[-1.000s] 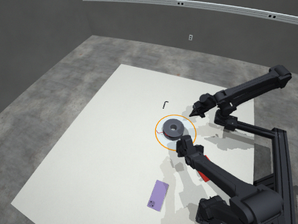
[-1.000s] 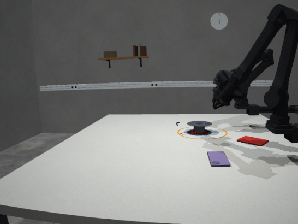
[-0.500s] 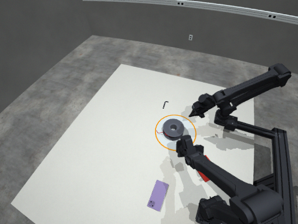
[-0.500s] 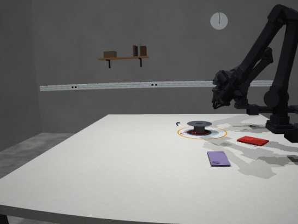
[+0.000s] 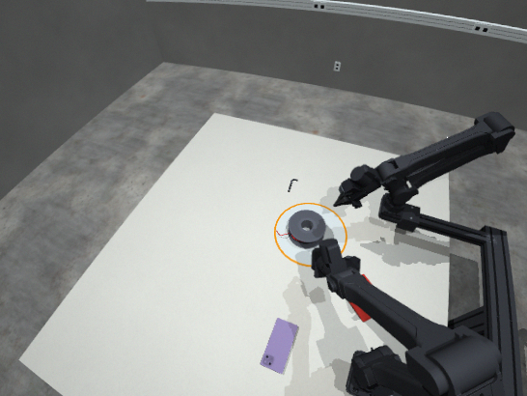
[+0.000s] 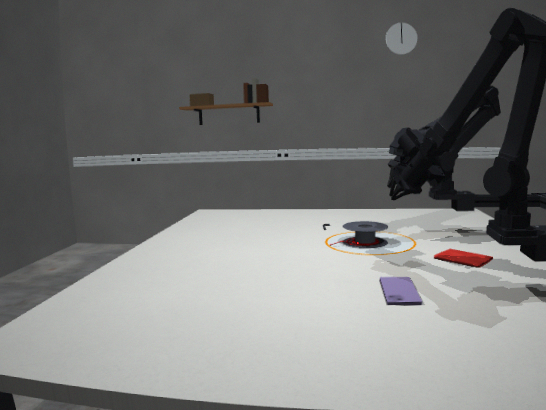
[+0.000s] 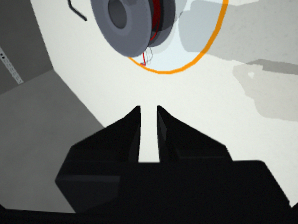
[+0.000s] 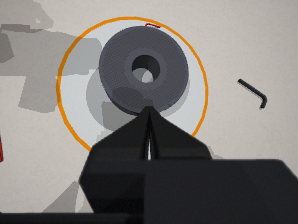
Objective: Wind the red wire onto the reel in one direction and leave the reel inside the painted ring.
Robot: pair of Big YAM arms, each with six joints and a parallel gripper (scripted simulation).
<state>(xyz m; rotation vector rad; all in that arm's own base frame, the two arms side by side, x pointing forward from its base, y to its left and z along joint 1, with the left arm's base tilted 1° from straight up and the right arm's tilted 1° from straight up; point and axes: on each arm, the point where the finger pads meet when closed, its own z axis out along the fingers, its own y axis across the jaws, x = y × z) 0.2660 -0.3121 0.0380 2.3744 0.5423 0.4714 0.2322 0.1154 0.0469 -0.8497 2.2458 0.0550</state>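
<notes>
We see the textured grey reel lying flat inside the orange ring, its axis upright, with open table stretching wide to the left. Our red wire trails a short loose end toward the ring's left edge. Our left tool stands narrow, holding nothing, and our right tool is closed on nothing.
</notes>
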